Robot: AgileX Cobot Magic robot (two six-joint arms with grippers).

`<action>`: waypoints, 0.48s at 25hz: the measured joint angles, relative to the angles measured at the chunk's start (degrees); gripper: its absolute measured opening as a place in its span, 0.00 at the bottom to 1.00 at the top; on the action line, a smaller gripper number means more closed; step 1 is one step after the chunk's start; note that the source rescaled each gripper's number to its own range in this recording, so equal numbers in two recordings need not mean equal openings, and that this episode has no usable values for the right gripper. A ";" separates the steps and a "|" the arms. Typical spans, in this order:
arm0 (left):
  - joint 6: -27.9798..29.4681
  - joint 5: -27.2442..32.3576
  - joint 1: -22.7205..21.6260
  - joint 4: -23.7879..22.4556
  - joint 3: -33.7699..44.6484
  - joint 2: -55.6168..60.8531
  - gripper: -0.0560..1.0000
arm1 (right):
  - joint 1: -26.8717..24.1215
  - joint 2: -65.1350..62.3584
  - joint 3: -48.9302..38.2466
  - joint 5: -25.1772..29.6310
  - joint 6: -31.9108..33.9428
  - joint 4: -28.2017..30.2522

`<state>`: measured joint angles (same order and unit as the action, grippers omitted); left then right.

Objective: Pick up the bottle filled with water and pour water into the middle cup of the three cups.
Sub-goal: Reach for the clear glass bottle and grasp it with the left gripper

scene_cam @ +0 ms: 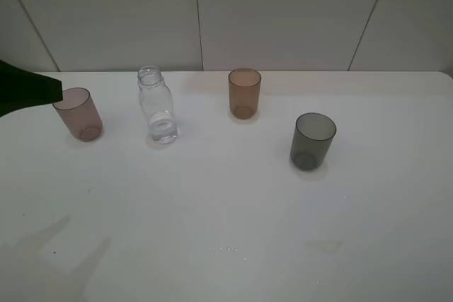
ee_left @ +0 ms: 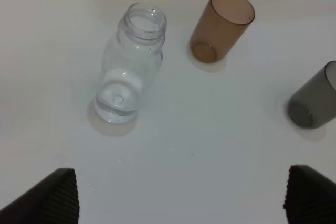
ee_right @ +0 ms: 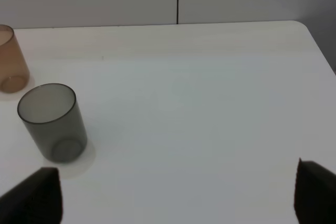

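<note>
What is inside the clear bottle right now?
The bottle has no cap. Through its clear wall, only a shallow layer of water seems to lie at the bottom; above that it looks empty. Nothing covers the view.

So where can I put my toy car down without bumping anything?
The whole front of the table, nearer than the grey cup, is bare, and so is the right side past that cup. It's crowded along the back, where the pinkish cup, bottle and amber cup stand; tightest between pinkish cup and bottle.
</note>
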<state>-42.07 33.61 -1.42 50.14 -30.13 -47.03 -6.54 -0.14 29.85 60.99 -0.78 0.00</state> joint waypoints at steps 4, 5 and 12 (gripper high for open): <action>-6.43 -0.45 0.00 4.47 0.00 -3.52 1.00 | 0.00 0.00 0.00 0.00 0.00 0.00; -8.04 -0.52 0.00 5.63 0.00 -4.17 1.00 | 0.00 0.00 0.00 0.00 0.00 0.00; -15.12 -1.88 0.00 8.43 0.00 -6.16 1.00 | 0.00 0.00 0.00 0.00 0.00 0.00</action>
<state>-57.19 31.72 -1.42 58.57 -30.13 -53.19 -6.54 -0.14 29.85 60.99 -0.78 0.00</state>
